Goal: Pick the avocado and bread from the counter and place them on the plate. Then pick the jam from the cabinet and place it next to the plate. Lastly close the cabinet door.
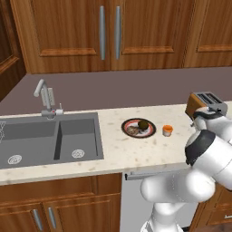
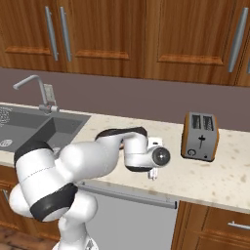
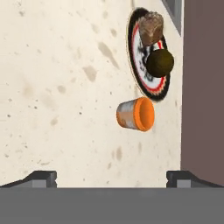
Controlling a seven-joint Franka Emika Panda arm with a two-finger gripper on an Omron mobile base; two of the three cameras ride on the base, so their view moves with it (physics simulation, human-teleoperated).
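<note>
Brown wood cabinet [image 1: 108, 34] doors stand shut above the speckled beige tabletop [image 1: 136, 154]. On it lies the plate [image 1: 150, 130], carrying the bread [image 3: 152, 27] and the avocado [image 3: 159, 62] side by side. Just beside the plate stands the orange-lidded jam [image 3: 135, 114]. Above the tabletop, the claw [image 3: 113, 178] hangs wide open, holding nothing.
</note>
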